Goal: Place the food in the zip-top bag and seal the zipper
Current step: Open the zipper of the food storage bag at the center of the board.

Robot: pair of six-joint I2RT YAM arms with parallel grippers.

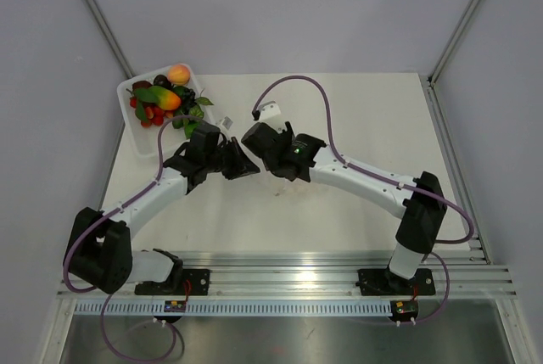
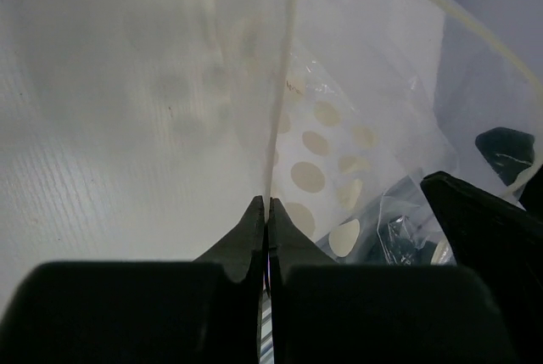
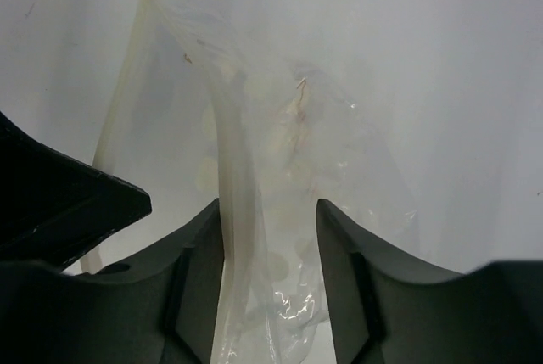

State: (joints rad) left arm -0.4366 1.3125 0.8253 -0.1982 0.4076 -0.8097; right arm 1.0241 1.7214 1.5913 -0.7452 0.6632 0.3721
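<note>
A white table [image 1: 254, 220] fills the middle of the scene, its top matt and plain. Pale lavender-grey panels close it in: a far wall [image 1: 280, 8], a left wall [image 1: 42, 84] and a right wall [image 1: 509, 109]. A slim metal post [image 1: 95, 12] runs up the far left corner and another post [image 1: 467, 16] up the far right corner. A grooved aluminium track [image 1: 454, 160] borders the table's right edge. Along the near edge lies a ribbed aluminium rail [image 1: 288, 275], then a white toothed strip [image 1: 288, 306], then a brushed steel surface [image 1: 288, 338]. The light is even and diffuse, with soft shadows and a bright glint on the rail.
</note>
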